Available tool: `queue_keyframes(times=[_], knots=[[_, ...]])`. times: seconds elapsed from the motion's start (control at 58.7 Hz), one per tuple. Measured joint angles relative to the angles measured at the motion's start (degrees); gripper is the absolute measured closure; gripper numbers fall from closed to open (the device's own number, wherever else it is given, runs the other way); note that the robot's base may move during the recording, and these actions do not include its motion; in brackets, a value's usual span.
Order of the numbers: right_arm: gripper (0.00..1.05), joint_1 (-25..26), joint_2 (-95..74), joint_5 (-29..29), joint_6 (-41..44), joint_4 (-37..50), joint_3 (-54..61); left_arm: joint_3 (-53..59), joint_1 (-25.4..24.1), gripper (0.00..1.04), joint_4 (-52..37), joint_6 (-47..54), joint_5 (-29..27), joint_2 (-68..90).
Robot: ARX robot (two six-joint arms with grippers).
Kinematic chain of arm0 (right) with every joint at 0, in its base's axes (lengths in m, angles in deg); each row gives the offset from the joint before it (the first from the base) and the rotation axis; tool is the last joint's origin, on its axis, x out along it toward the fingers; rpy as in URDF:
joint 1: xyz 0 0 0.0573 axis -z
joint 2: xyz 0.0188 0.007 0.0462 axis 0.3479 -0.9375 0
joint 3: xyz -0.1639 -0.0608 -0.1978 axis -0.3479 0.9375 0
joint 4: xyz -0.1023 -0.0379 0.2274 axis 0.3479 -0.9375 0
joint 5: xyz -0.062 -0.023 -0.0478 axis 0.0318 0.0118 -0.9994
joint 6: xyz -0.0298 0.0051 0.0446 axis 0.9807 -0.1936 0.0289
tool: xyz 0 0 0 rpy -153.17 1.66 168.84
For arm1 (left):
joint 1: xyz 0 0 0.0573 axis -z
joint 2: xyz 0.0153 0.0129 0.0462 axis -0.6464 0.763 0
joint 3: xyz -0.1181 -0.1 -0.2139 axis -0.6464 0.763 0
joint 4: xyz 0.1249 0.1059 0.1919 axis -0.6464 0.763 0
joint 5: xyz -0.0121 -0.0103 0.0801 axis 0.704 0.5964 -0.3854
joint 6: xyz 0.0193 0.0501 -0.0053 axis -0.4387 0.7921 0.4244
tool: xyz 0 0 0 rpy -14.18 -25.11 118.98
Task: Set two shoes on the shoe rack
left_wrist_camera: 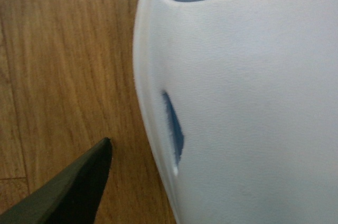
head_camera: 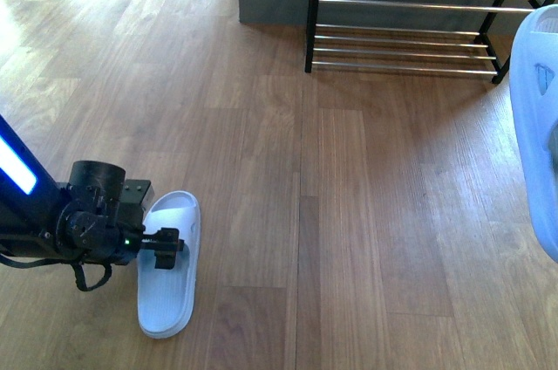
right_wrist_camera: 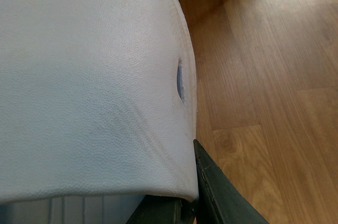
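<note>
Neither slide had reached the shoe rack (head_camera: pixel 410 17), well ahead of both grippers, its visible shelves bare. The right gripper (right_wrist_camera: pixel 182 208) was clamped on the raised slide (right_wrist_camera: pixel 90 92). The left gripper (head_camera: pixel 162 248), jaws apart, hung over the floor slide (head_camera: pixel 166 309) just beneath it. Its grasp and both placements remained.

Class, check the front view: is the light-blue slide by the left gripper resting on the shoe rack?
No, the light-blue slide lies on the wooden floor, far from the shoe rack.
</note>
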Motion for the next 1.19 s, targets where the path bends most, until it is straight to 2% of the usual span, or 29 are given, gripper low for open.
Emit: queue_keyframes(times=[0.119,0.273,0.614,0.852,1.193], knots=[[1.03,0.0,0.0,-0.02,0.02,0.0,0.0,0.13,0.13,0.53,-0.52,0.28,-0.02,0.04],[1.03,0.0,0.0,0.0,0.02,0.0,0.0,-0.17,-0.42,0.75,-0.37,1.77,-0.48,0.13],[1.03,0.0,0.0,-0.02,0.0,0.0,0.0,3.91,-1.9,1.03,-1.33,5.29,-0.24,-3.32],[1.03,0.0,0.0,-0.04,0.02,0.0,0.0,18.58,-5.27,1.03,-8.41,13.68,1.27,-15.39],[1.03,0.0,0.0,-0.02,0.02,0.0,0.0,42.73,-8.2,1.03,-15.98,18.03,-2.75,-44.59]])
